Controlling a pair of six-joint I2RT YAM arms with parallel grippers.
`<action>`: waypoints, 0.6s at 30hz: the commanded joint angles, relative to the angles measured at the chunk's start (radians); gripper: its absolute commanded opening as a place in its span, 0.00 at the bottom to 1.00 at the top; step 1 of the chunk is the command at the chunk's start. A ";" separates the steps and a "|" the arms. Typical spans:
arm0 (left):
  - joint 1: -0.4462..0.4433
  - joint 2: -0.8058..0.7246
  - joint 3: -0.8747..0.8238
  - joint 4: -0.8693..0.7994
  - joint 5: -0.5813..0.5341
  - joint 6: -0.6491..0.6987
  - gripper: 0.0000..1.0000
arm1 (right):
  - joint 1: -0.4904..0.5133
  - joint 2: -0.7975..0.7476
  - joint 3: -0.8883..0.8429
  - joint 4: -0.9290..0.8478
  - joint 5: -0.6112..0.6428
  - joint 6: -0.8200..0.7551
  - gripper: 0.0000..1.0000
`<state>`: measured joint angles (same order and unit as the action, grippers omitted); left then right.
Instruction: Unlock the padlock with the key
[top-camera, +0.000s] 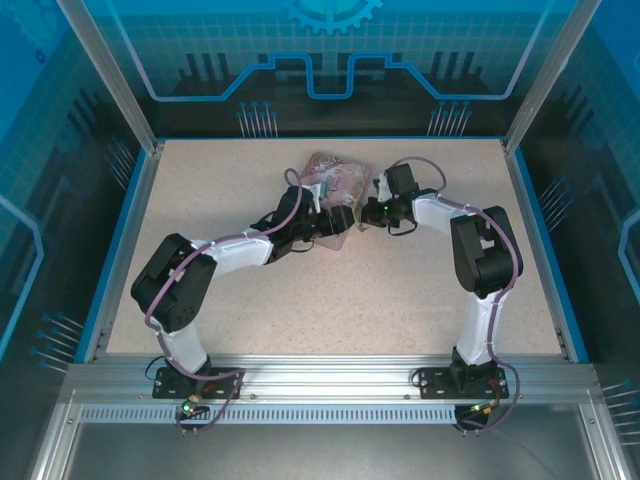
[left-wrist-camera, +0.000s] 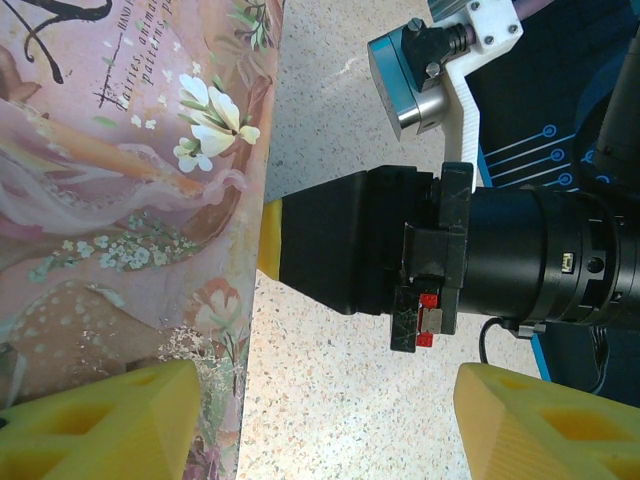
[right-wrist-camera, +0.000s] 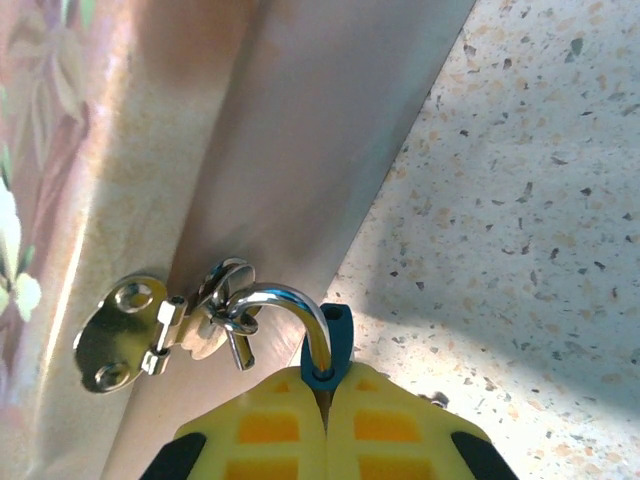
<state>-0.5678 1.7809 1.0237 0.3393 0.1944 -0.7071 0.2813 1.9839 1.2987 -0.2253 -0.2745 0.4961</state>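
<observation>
The right end effector (right-wrist-camera: 326, 402) is closed tight. Its two yellow fingers (right-wrist-camera: 270, 425) are pressed together on the padlock (right-wrist-camera: 338, 325), and only the top of the small blue body shows above their tips. The thin metal shackle (right-wrist-camera: 285, 297) rises from the padlock and curves over to the left. There it passes through the ring of a small silvery hasp (right-wrist-camera: 120, 345) fixed to the side wall of the pink illustrated tin (right-wrist-camera: 150, 120). The padlock hangs just beside that wall, close above the speckled tabletop (right-wrist-camera: 520, 200).

The left end effector (left-wrist-camera: 325, 420) stands wide, with its two yellow fingertips (left-wrist-camera: 110, 425) far apart and nothing gripped between them. In the left wrist view, one fingertip lies in front of the tin's flowered lid and the other over bare tabletop. The tin's edge runs between the two. Beyond that gap the black body of the right end effector reaches in from the right, and its yellow tip meets the tin's edge.

From the top camera, the tin lies toward the far middle of the tabletop. The left arm (top-camera: 230, 250) and the right arm (top-camera: 470, 250) both bend inward, and the two end effectors meet at the tin's right side, close to each other.
</observation>
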 joint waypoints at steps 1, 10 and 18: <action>-0.013 0.075 -0.070 -0.206 -0.006 -0.031 0.69 | -0.036 -0.028 0.068 0.020 0.061 0.004 0.04; -0.021 0.087 -0.065 -0.207 -0.005 -0.029 0.69 | -0.040 -0.031 0.101 0.028 0.048 0.022 0.04; -0.029 0.099 -0.048 -0.215 0.000 -0.030 0.69 | -0.039 0.015 0.176 -0.014 0.047 0.016 0.04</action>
<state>-0.5804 1.7988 1.0264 0.3733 0.1936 -0.7071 0.2806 1.9873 1.4117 -0.3153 -0.2684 0.5007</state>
